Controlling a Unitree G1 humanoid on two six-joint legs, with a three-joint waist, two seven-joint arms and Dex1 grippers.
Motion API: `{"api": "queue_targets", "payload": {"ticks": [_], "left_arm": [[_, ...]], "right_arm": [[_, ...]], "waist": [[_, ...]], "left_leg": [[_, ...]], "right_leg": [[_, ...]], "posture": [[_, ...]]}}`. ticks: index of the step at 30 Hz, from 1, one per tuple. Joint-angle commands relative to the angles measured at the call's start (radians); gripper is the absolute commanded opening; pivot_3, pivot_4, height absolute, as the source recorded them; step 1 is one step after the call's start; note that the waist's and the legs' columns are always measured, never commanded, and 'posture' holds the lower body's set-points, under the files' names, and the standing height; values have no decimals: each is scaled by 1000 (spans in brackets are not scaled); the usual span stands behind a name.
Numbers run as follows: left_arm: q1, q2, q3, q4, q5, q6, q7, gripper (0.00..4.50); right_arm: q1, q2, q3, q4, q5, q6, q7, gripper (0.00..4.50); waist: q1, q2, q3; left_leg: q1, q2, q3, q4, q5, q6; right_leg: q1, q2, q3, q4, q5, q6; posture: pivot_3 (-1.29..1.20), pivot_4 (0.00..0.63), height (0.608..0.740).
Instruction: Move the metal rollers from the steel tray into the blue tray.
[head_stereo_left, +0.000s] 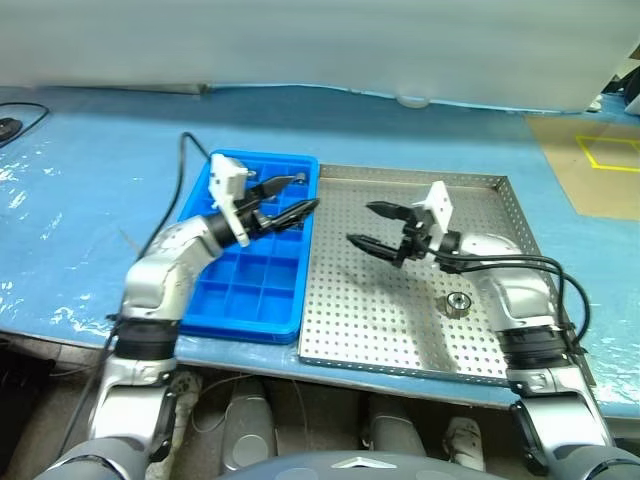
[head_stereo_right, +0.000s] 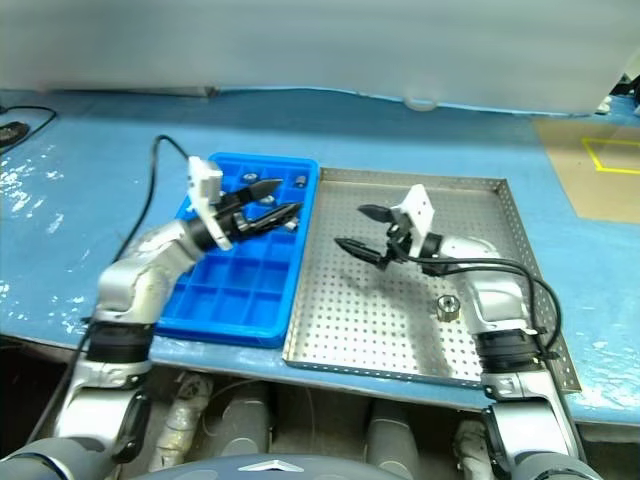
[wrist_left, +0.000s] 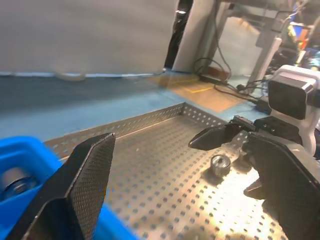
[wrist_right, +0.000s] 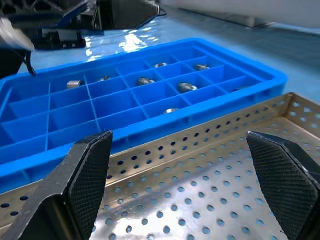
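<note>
We see one roller (head_stereo_left: 458, 301) in the steel tray (head_stereo_left: 340, 330), a little right of its middle, and we count about seven rollers (wrist_right: 188, 86) in the blue tray's (head_stereo_left: 240, 310) far compartments. Both grippers are spread open and empty: the left (head_stereo_left: 294, 196) over the blue tray's far right corner, the right (head_stereo_left: 372, 225) above the steel tray's middle.

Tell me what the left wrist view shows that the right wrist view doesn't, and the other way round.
Left wrist view alone: one metal roller lying loose on the steel tray, with the open right tool beside it, and cables on the table by the brown board.

Right wrist view alone: the blue tray's grid of compartments, several holding rollers.

Both: the steel tray's perforated floor and rim, some of the blue tray, the blue table cover, and that arm's own open tool.
</note>
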Motion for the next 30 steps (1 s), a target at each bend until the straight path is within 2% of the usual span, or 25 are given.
{"api": "queue_targets", "payload": {"ticks": [1,5,11,16,21,27,30], "left_arm": [[-71,-50,-92,120,74,-92,-61,4466],[-150,-104,-178,314,166,-195,-130,4466],[-287,-216,-213,587,261,-340,-150,4466],[-415,-316,-202,834,343,-463,-78,4466],[-505,-377,-168,1023,399,-547,41,4466],[-559,-423,-137,1158,448,-586,151,4466],[-566,-442,-121,1187,456,-592,151,4466]], "right_arm": [[53,-61,-77,-93,30,36,-36,4500],[168,-126,-165,-190,47,79,-87,4500],[278,-164,-269,-253,11,94,-219,4500],[363,-162,-352,-314,9,105,-312,4500],[413,-157,-414,-353,-9,108,-404,4500],[506,-140,-471,-450,3,133,-465,4500],[551,-138,-480,-483,-16,134,-488,4500]], "waist": [[-8,0,0],[-24,0,0],[-67,0,0],[-81,0,0],[-109,0,0],[-134,1,-1],[-148,2,-1]], "left_leg": [[0,0,0,0,0,0],[0,0,1,-1,0,0],[0,-1,2,1,-1,2],[0,-1,2,2,-2,3],[-1,-2,3,2,-4,6],[-2,-2,3,1,-6,9],[-3,-2,4,1,-8,11]], "right_leg": [[0,0,0,0,0,0],[-1,0,1,-1,0,1],[0,0,2,-1,-1,1],[0,-1,3,-2,-1,3],[0,-1,3,-6,-1,3],[1,-1,2,-11,-2,4],[4,-1,2,-17,-1,8]], "posture": [[-115,150,740],[-216,150,740],[-316,150,740],[-415,150,740],[-491,150,740],[-580,150,740],[-620,150,740]]}}
